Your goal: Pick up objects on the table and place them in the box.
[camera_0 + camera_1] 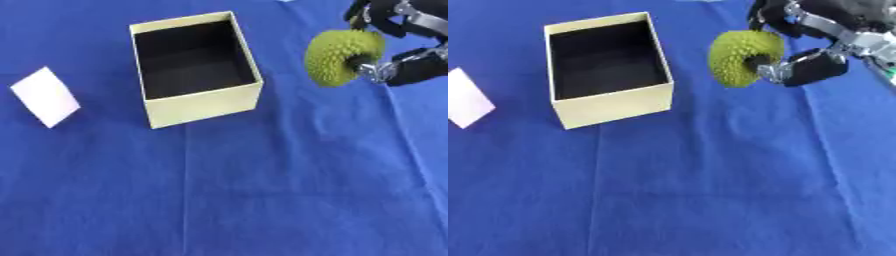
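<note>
Right of the box (198, 69), your right hand (815, 62) grips the spiky green fruit (741, 57); carry it leftward, clearing the rim before releasing.

Your desk carries a blue cloth (262, 200), matt and finely woven, with faint fold creases running along it. The box (203, 107) reads as pale yellow cardboard, smooth and matt on the outer walls; its inner faces are dark and dull. The green fruit (735, 57) you hold has a rough surface of small spikes, with no shine; whether it is plastic or real cannot be told. Your right robot hand (815, 67) shows matt black casing with bright silver metal at the joints. The white piece (45, 96) looks like smooth matt paper or card.
</note>
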Motion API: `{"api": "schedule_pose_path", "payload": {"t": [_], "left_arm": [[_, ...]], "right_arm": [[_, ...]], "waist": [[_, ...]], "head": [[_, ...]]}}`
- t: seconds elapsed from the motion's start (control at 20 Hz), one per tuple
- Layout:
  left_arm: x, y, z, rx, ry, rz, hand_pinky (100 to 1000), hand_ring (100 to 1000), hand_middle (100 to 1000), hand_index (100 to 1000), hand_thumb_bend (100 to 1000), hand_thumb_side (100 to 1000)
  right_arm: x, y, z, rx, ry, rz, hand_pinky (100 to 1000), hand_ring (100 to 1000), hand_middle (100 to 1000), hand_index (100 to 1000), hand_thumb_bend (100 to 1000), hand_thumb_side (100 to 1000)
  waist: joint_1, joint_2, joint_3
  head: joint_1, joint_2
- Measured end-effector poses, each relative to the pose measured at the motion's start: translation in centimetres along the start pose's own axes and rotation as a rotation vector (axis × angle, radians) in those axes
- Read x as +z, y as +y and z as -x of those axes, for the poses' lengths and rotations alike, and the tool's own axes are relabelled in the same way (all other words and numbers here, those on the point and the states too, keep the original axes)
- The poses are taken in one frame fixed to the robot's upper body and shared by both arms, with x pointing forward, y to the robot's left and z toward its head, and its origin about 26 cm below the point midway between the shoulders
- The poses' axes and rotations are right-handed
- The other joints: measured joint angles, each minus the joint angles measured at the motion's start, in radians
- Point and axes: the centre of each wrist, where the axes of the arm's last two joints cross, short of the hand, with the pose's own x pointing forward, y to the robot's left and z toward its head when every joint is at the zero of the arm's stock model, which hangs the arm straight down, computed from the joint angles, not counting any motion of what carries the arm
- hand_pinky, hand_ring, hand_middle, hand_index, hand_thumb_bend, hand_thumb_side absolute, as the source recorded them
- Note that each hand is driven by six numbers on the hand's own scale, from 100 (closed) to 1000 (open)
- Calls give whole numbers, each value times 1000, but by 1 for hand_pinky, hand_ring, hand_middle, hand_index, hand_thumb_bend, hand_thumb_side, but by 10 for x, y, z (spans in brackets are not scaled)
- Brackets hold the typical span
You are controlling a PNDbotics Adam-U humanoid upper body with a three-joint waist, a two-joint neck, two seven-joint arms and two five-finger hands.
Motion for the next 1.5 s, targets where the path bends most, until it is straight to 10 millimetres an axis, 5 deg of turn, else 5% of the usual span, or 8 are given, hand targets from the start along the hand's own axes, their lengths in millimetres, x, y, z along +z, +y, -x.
{"api": "schedule_pose_path", "payload": {"t": [0.55, 1.05, 1.5], "left_arm": [[-8, -4, -2, 21, -25, 20, 755, 753, 652, 798, 100, 580], [-20, -14, -6, 66, -75, 39, 756, 754, 653, 797, 100, 584], [-31, -19, -10, 93, -127, 51, 754, 750, 654, 796, 100, 585]], "right_arm": [[-41, -20, 8, -11, -82, 84, 740, 687, 118, 543, 100, 216], [-74, -6, 24, -78, -93, 77, 752, 698, 113, 539, 100, 210], [-80, 27, 42, -86, -62, 32, 767, 722, 136, 555, 100, 209]], "waist": [[-24, 0, 46], [-44, 6, 116], [-65, 27, 155]], "head": [[-33, -9], [-87, -25], [-117, -32]]}}
